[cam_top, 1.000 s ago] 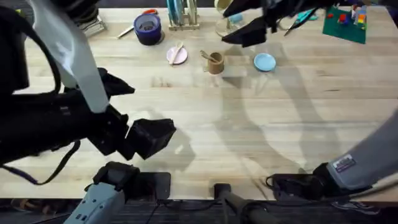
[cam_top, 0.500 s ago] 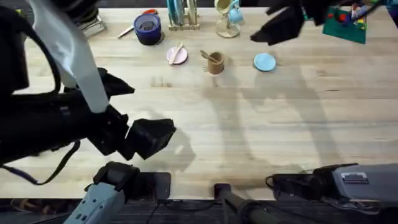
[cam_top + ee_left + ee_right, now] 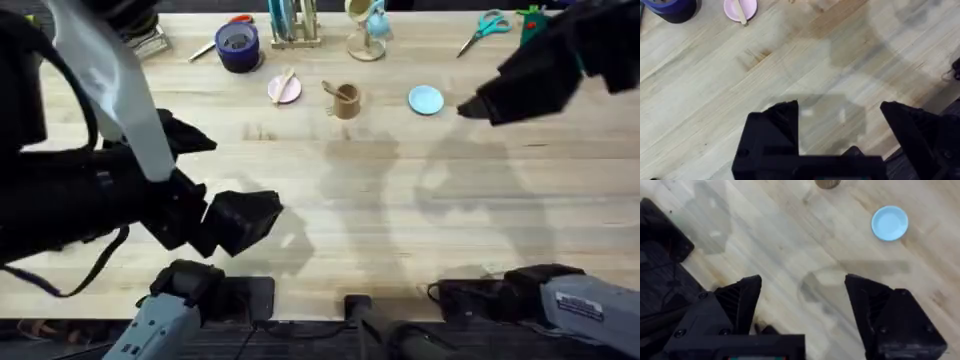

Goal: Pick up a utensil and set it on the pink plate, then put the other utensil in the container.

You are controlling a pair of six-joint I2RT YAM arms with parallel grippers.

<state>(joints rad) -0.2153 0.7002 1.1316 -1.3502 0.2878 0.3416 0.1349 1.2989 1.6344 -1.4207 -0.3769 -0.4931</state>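
Overhead: spoon [image 3: 286, 82] on pink plate [image 3: 284, 90], fork [image 3: 330, 90] in cup [image 3: 346, 101]. My grippers, left [image 3: 840, 117] and right [image 3: 802, 292], gape empty. Risk: a low sweep could tip the cup.

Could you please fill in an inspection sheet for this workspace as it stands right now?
Surface: pale wooden table, with arm shadows across it.
Job's things: spoon lies on the pink plate; fork stands in the brown cup, just right of the plate.
Clutter: light-blue plate, dark blue tub, scissors, the last two near the far edge.
Grippers: left gripper open, empty, over bare wood; right gripper open, empty, near the light-blue plate.
Cables: black cable loops from the left arm.
Surroundings: arm mounts and cables seen beyond the table.
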